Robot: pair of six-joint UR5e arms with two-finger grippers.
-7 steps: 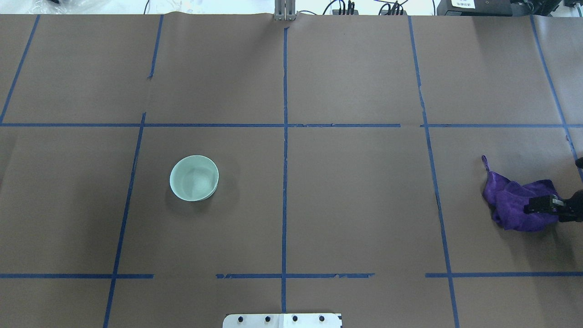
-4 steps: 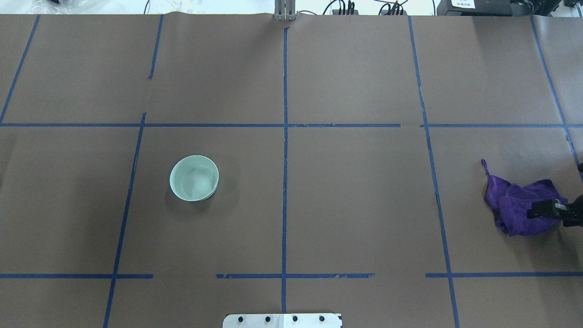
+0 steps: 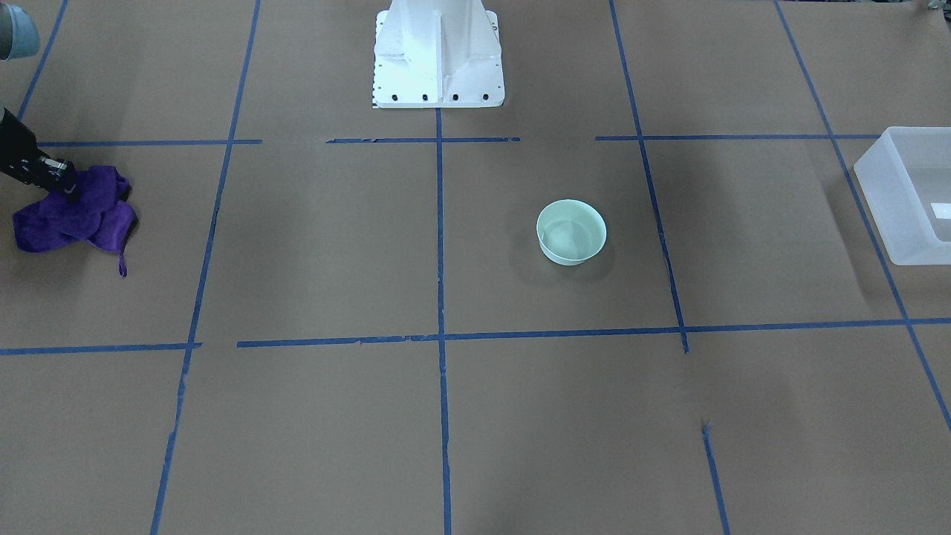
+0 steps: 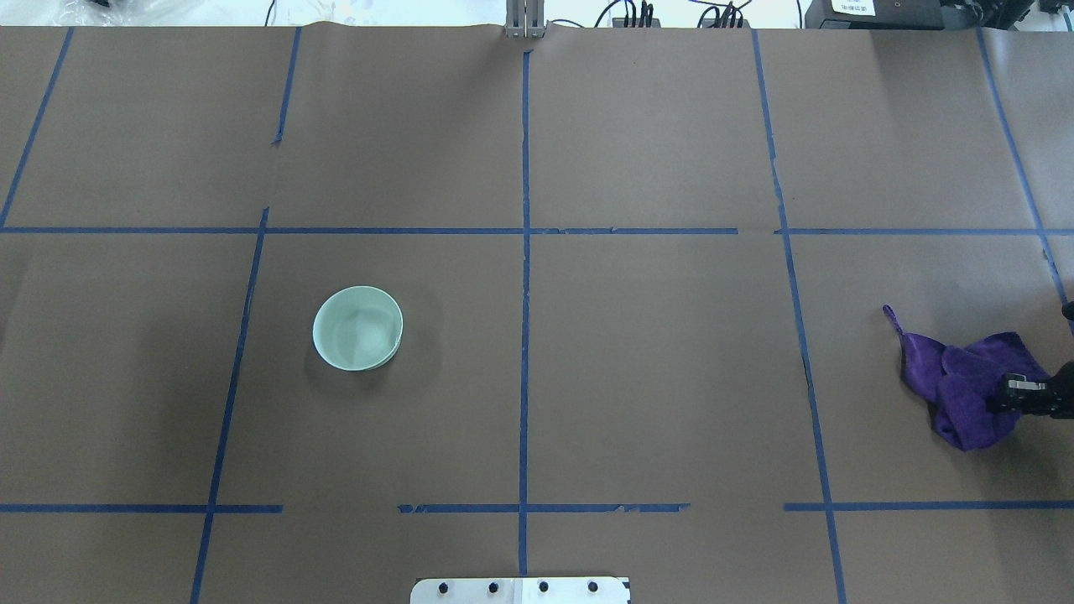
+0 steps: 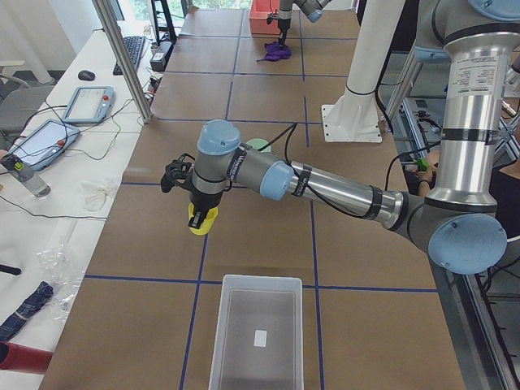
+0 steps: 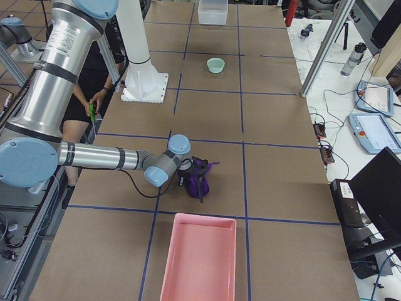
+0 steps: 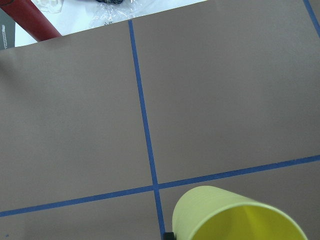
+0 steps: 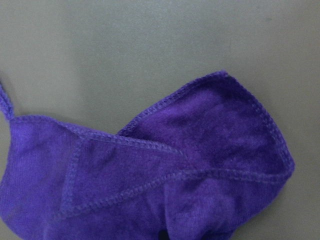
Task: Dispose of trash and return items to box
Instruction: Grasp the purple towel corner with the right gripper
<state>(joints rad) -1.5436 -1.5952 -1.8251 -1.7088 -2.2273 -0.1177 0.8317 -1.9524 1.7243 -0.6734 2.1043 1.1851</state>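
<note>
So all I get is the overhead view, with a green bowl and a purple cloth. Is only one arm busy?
Observer: No. In the exterior left view the left arm holds a yellow cup in the air, outside your picture.
Operator: Where could that go?
Observer: A translucent box stands past your left edge; the cup is not over it yet.
Operator: Anything past my right edge?
Observer: A pink tray lies near the cloth, apart from it.
</note>
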